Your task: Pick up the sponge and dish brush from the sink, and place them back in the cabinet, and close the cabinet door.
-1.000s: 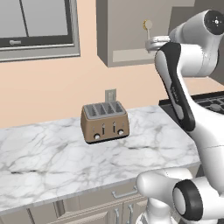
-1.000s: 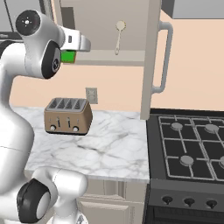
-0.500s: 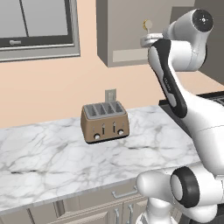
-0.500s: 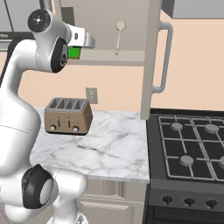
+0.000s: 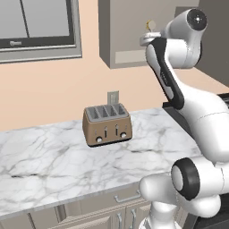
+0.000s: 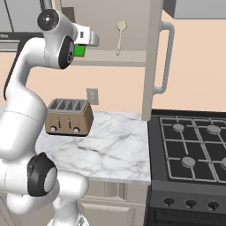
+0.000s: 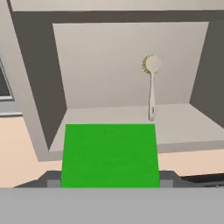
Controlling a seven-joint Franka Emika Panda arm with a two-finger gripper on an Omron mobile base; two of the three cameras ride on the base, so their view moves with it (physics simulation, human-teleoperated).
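No readable text, labels or numbers anywhere.

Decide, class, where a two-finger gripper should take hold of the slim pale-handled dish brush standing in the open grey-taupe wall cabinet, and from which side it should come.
Probably mid-handle. The slim pale-handled dish brush stands upright, round head up, foot on the floor of the open grey-taupe wall cabinet, seemingly against the back wall. Come straight in through the open front, fingers either side of the thin shaft. The gripper would first need to release its bright green sponge.
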